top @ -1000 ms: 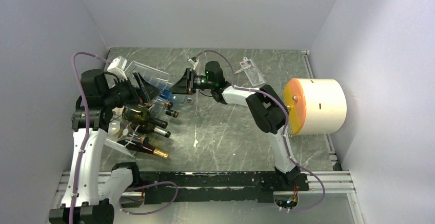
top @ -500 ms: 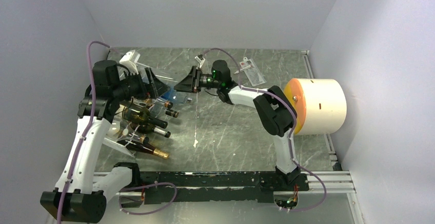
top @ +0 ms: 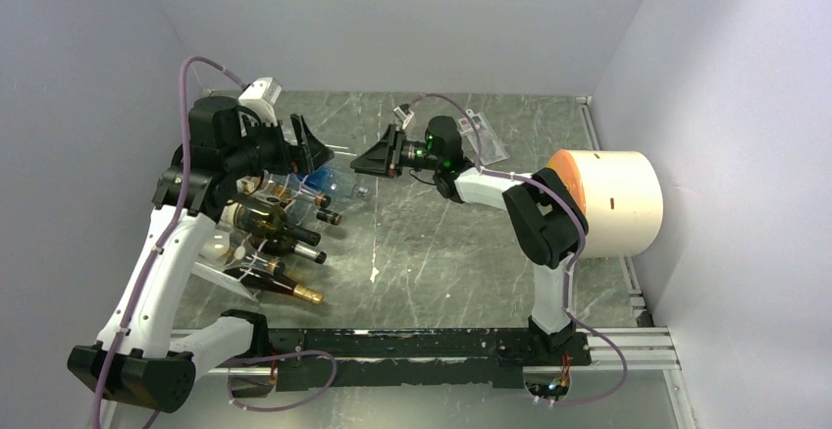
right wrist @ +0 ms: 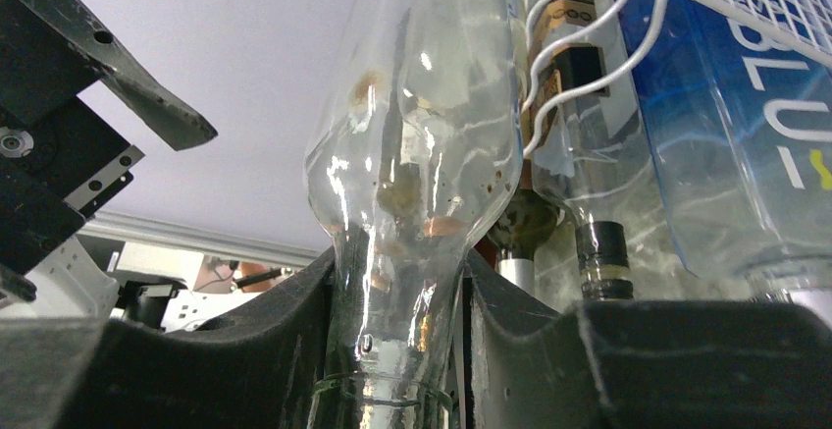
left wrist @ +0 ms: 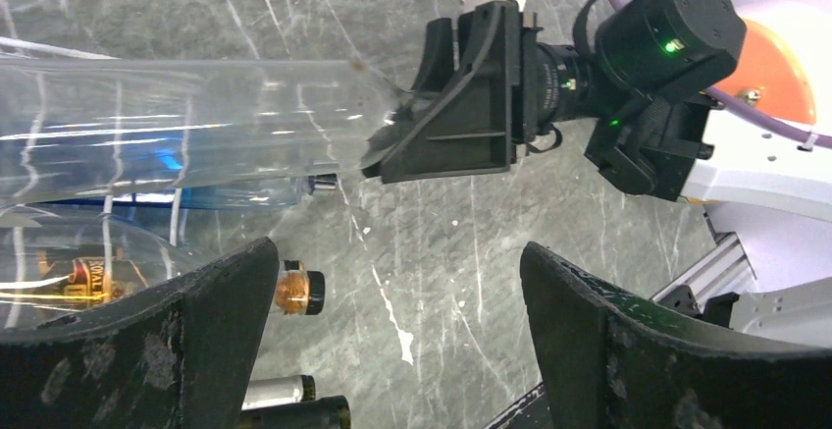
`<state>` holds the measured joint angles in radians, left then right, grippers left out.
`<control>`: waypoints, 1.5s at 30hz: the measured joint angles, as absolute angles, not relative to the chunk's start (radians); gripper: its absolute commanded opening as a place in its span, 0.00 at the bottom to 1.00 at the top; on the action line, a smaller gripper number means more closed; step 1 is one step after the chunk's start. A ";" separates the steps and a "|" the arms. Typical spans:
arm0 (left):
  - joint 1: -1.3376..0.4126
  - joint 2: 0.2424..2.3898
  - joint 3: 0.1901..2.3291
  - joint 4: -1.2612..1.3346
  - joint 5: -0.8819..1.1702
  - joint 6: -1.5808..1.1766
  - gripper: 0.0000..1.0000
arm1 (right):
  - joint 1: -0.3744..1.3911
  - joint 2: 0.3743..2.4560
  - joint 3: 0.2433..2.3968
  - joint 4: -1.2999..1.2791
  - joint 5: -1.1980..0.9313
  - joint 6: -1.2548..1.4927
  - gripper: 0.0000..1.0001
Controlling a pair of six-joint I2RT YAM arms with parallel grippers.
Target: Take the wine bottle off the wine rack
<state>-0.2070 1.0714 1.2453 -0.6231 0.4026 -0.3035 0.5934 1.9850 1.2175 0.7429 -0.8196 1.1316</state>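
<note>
A clear glass wine bottle (right wrist: 422, 105) lies on its side with its body by the white wire wine rack (right wrist: 579, 66). My right gripper (right wrist: 392, 350) is shut on its neck. In the top view the right gripper (top: 371, 162) holds the bottle (top: 329, 162) out to the right of the rack (top: 234, 260). The left wrist view shows the bottle (left wrist: 177, 125) ending in the right gripper (left wrist: 397, 144). My left gripper (left wrist: 392, 341) is open and empty above the rack's bottle necks; in the top view it (top: 306, 142) is just above the clear bottle.
Other bottles stay in the rack: a blue one (right wrist: 726, 154), a dark green one (top: 270, 221) and an amber one with a gold cap (top: 289, 290). A cream cylinder with an orange face (top: 608, 203) stands at the right. Grey walls close in both sides.
My right gripper has drawn back to the right with the clear bottle's neck in it. My left arm has risen and swung to the right, over the rack's top.
</note>
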 measured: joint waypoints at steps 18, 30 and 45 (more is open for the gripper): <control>-0.405 1.248 1.377 -0.564 0.364 -0.266 0.99 | 0.387 1.585 1.113 0.196 -0.863 0.873 0.00; -0.518 1.387 1.270 -0.257 0.591 -0.117 0.97 | 0.336 1.356 1.098 -0.516 -0.768 0.459 0.00; -0.748 1.438 0.916 0.105 0.820 0.025 0.98 | 0.328 1.265 1.052 -0.806 -0.665 0.224 0.00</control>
